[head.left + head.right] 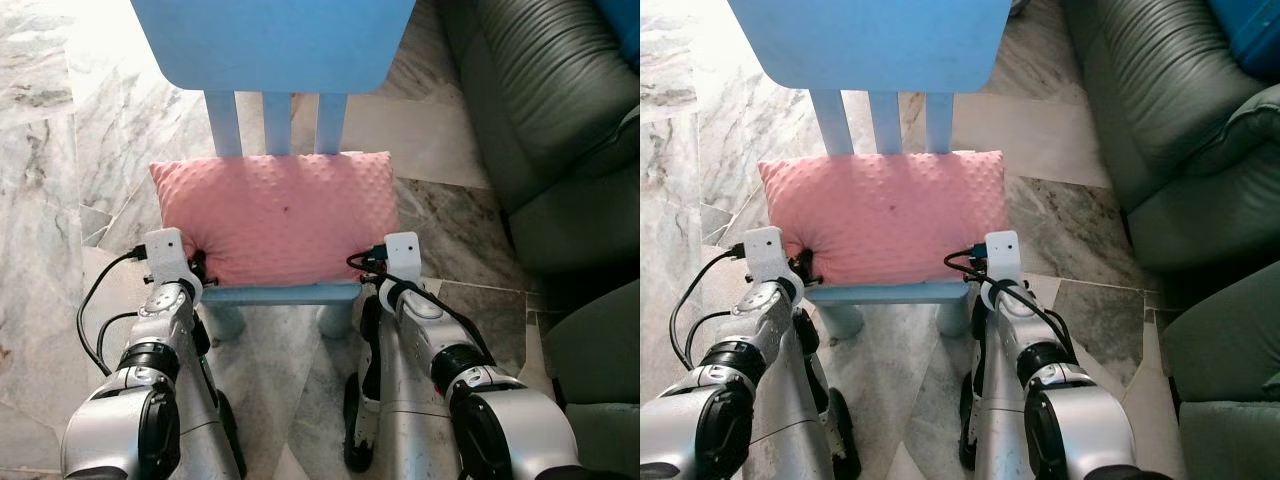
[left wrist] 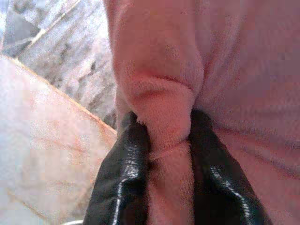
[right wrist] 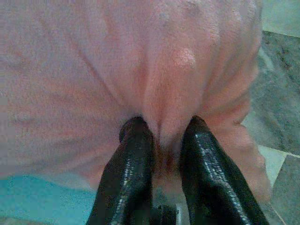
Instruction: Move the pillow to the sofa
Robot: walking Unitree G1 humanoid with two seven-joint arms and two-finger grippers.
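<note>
The pink dotted fabric pillow (image 1: 275, 215) lies on the seat of a small light-blue wooden chair (image 1: 270, 40), its far edge against the chair's back slats, on a grey-veined marble floor (image 1: 50, 150) with a dark green leather sofa (image 1: 560, 130) just beside the chair on the robot's right. The left gripper (image 2: 168, 140) has its black fingers (image 2: 124, 173) clenched on a fold of the pillow's near left corner. The right gripper (image 3: 164, 140) pinches a bunch of fabric at the near right corner between its fingers (image 3: 126, 173).
</note>
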